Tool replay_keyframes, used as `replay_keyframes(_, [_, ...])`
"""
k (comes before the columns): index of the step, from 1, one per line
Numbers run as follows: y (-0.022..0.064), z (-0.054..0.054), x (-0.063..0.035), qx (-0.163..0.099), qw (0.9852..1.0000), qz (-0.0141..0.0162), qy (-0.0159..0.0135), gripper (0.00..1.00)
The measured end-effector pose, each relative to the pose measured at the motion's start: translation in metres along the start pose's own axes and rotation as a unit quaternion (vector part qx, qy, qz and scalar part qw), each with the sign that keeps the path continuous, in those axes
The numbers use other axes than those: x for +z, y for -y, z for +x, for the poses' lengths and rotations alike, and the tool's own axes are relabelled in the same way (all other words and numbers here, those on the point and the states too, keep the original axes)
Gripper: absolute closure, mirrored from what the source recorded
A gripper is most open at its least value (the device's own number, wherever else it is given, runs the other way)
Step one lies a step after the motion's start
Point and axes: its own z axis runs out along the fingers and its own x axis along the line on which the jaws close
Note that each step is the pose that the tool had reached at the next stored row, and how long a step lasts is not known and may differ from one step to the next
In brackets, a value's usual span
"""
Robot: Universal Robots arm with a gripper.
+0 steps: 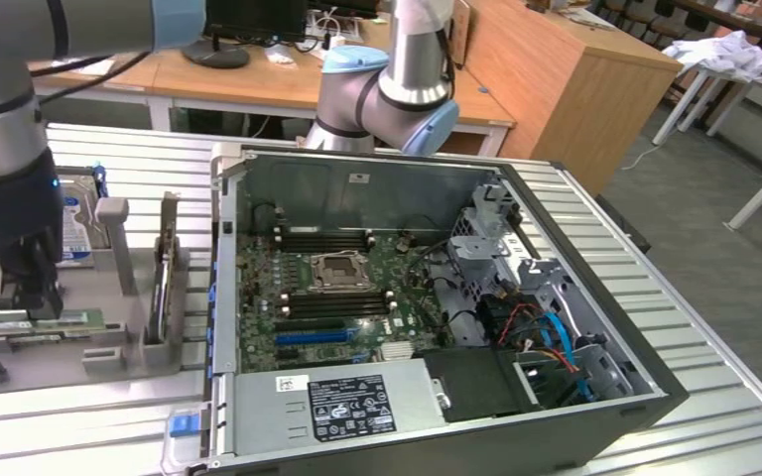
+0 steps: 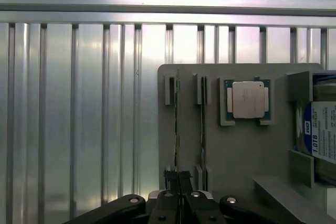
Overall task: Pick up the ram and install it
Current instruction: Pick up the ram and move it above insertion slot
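Reaching straight down over the grey tray (image 2: 236, 150), the pincer (image 2: 178, 175) — closed — pinches the edge-standing ram (image 2: 177, 129).

"WD" is picked out in white on the blue label (image 2: 316, 139) of the hard drive (image 2: 324, 90), standing at the edge of the grey holder plate (image 2: 236, 150). Just below it, "1.0TB" is read. Over on the power supply (image 1: 265, 421), at the case's near edge, a black label (image 1: 350, 405) is spotted, but its white print cannot be made out.
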Motion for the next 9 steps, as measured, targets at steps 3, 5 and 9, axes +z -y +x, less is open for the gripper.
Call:
replay_keyframes(3, [-0.0002, 0.000, -0.0094, 0.000, 1.0000, 0.0000, 0.0001, 0.89])
replay_keyframes(5, [-0.0003, 0.000, -0.0153, 0.000, 1.0000, -0.0001, 0.0002, 0.89])
replay_keyframes(9, [-0.0005, 0.000, -0.0255, 0.000, 1.0000, 0.0000, 0.0005, 0.89])
